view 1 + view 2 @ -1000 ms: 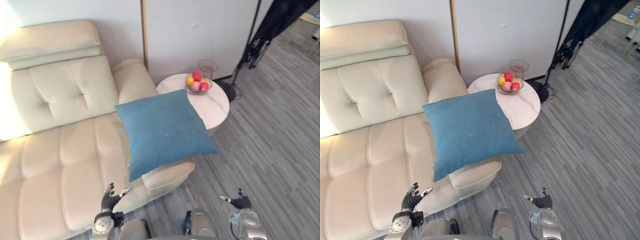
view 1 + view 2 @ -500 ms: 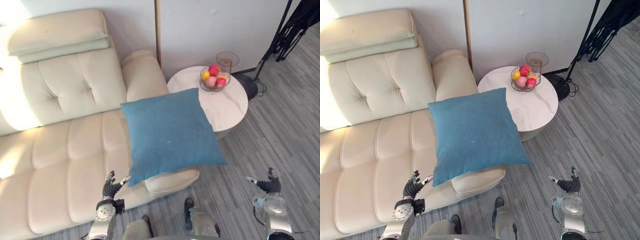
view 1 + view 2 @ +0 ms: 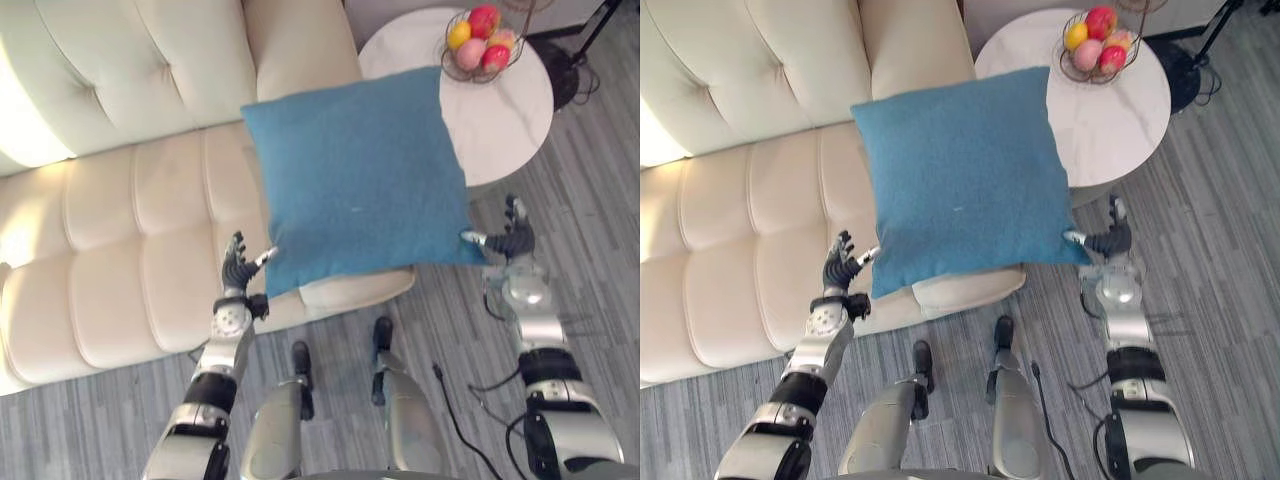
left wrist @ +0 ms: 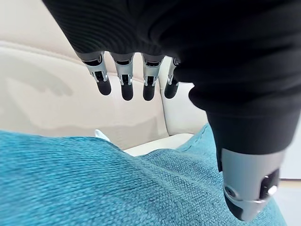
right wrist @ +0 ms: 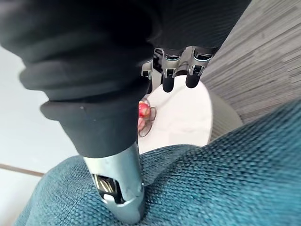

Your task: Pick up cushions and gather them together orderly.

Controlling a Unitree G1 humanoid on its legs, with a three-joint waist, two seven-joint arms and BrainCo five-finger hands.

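Note:
A square blue cushion (image 3: 358,176) lies tilted over the sofa's arm (image 3: 350,290), its far corner reaching over the round side table. My left hand (image 3: 238,274) is raised at the cushion's lower left corner, open, its thumb tip at the edge. In the left wrist view its fingers (image 4: 126,87) are straight above the blue cloth (image 4: 117,188). My right hand (image 3: 514,241) is open at the lower right corner, thumb against the cloth. In the right wrist view the fingers (image 5: 169,79) point past the cushion (image 5: 235,174) toward the table.
A cream tufted sofa (image 3: 120,200) runs from the left to the middle. A round white side table (image 3: 500,110) stands right of it, with a wire bowl of fruit (image 3: 480,45) at its far edge. Grey plank floor (image 3: 600,220) lies to the right and front.
The camera has tilted down and moved closer. Both arms have risen from low at the front to the cushion's two lower corners; the cushion lies as before.

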